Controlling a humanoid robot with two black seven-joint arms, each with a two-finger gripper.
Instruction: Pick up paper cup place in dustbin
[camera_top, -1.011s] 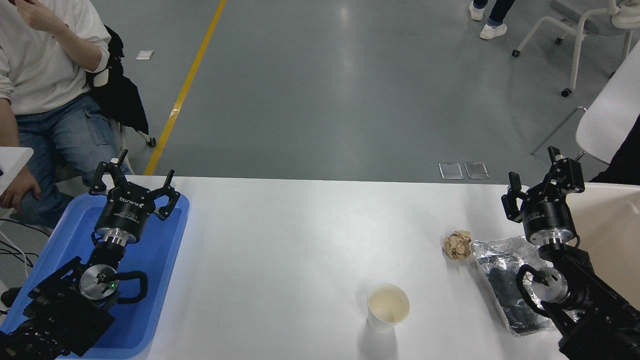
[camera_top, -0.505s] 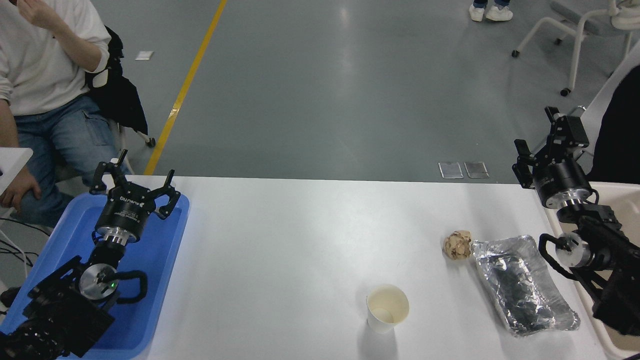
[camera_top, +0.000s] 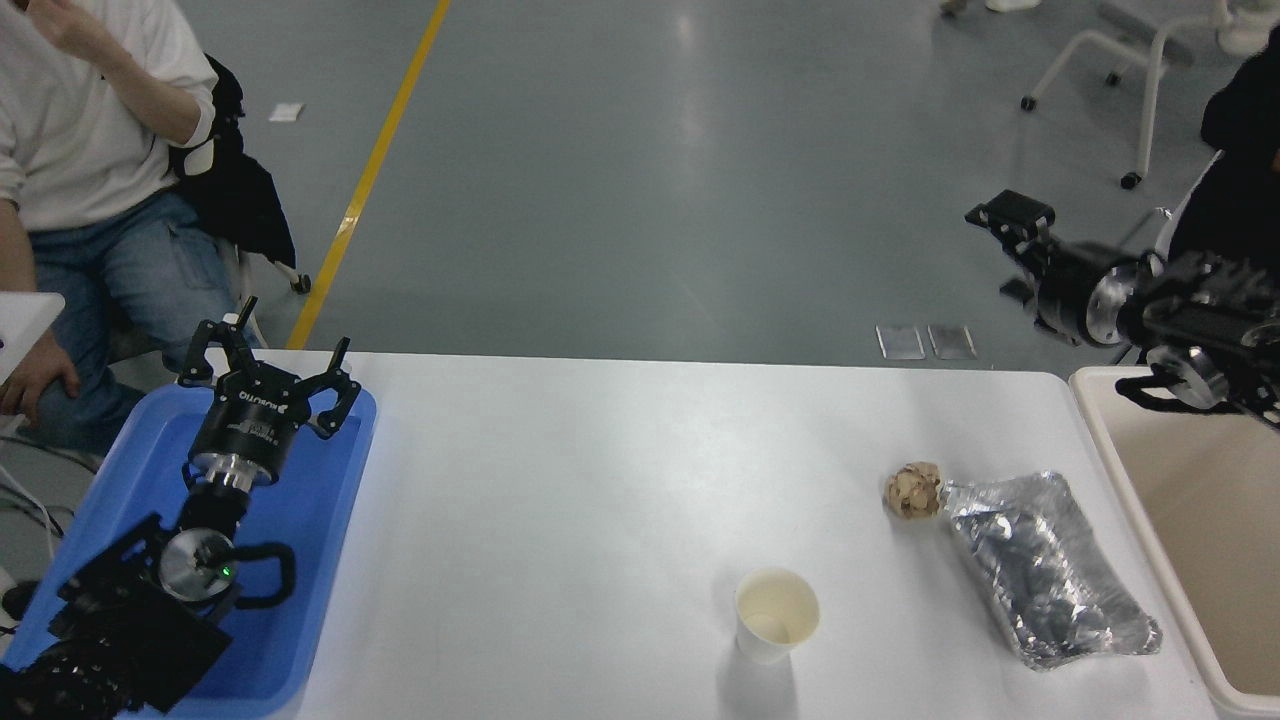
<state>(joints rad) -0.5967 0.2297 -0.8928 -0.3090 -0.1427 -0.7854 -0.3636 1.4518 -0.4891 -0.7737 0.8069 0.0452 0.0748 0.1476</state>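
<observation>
While the left gripper (camera_top: 268, 372) sits parked over the blue tray (camera_top: 340, 470) at table's (camera_top: 560, 470) left end, jaws spread open and empty, the pick hasn't begun. Paper cup (camera_top: 776, 615) stands upright near the front edge, right of centre, nothing touching it. Crumpled brown paper ball (camera_top: 914, 490) and crinkled foil bag (camera_top: 1050, 570) lie further right, touching each other. Right gripper (camera_top: 1010, 225) is high beyond table's far right corner, well apart from cup; can't tell its jaws' state. Dustbin (camera_top: 1100, 440) sits at right edge. Step in hand, by my read: approach. Next, the right arm needs to swing back in w/ open jaws, drop around cup w/o tipping it.
</observation>
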